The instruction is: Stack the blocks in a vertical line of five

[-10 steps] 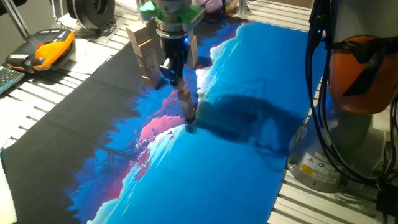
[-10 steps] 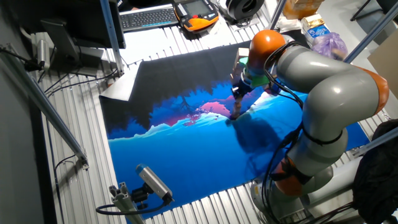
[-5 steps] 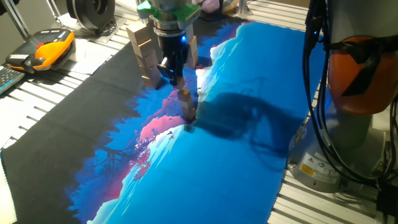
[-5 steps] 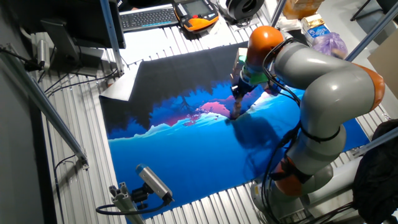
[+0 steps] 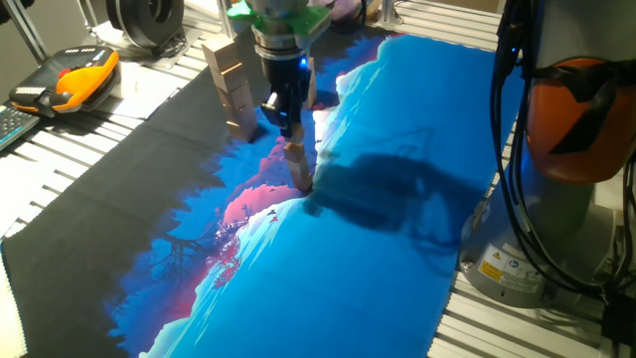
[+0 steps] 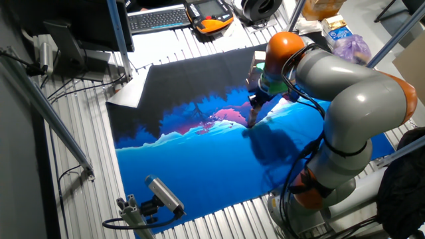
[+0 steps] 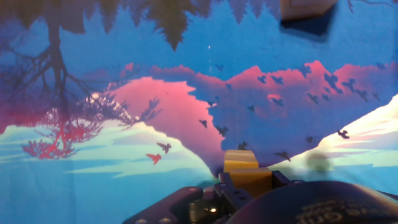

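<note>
Gripper [image 5: 289, 126] sits plumb over our stack of blocks [image 5: 297, 165] for vertical alignment; its fingers pinch the top one.

Table [image 5: 119, 119]: slatted metal top, pale ribs w/ dark gaps, seen on all sides of the mat [image 5: 388, 239]. Mat = big printed sheet, blue/pink mountain scene w/ black tree part, lies flat on the slats, covers most of the middle.

All vs. the mat:
- On it, near pink patch: thin column of small tan blocks [image 5: 298, 169], stands upright.
- On its black far part: taller tower of larger wooden blocks [image 5: 229, 85].
- Off its black edge, on slats: orange-black handheld pendant [image 5: 65, 82].
- Other fixed view: keyboard [image 6: 156, 18] beyond mat's far edge; camera unit [image 6: 163, 196] just off near blue edge.
</note>
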You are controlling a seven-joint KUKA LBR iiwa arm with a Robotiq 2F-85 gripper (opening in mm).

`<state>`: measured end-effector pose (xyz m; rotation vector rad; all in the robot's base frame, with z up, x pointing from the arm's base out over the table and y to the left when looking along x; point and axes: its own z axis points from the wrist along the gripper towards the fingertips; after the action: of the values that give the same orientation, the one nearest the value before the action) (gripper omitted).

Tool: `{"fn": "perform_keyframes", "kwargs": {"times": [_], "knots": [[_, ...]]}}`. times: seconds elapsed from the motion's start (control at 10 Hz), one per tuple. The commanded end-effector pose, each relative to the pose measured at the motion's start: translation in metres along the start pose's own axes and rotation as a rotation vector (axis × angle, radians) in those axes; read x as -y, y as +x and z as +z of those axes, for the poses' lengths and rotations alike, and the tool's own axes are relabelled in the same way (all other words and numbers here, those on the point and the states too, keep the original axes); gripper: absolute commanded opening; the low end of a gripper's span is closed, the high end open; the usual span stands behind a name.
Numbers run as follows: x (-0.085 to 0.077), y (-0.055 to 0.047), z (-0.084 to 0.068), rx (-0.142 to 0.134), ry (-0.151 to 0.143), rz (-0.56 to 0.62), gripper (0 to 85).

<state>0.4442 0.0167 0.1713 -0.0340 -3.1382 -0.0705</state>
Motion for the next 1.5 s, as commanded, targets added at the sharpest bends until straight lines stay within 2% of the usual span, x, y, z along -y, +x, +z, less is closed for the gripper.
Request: {"fn": "perform_keyframes", "kwargs": {"times": [0.0, 0.2, 0.4, 0.5, 0.9, 1.0, 1.4], "knots": [[-0.002, 0.0, 0.002, 0.002, 0.0, 0.002, 0.0], [-0.001, 0.001, 0.008, 0.013, -0.004, 0.001, 0.0], [0.004, 0.002, 0.014, 0.037, -0.017, -0.005, 0.0], [0.002, 0.002, 0.017, 0.039, -0.019, -0.004, 0.0], [0.002, 0.002, 0.014, 0.029, -0.026, -0.008, 0.0], [0.003, 0.002, 0.011, 0.019, -0.029, -0.015, 0.0], [0.0, 0.001, 0.009, 0.02, -0.029, -0.004, 0.0]]}}
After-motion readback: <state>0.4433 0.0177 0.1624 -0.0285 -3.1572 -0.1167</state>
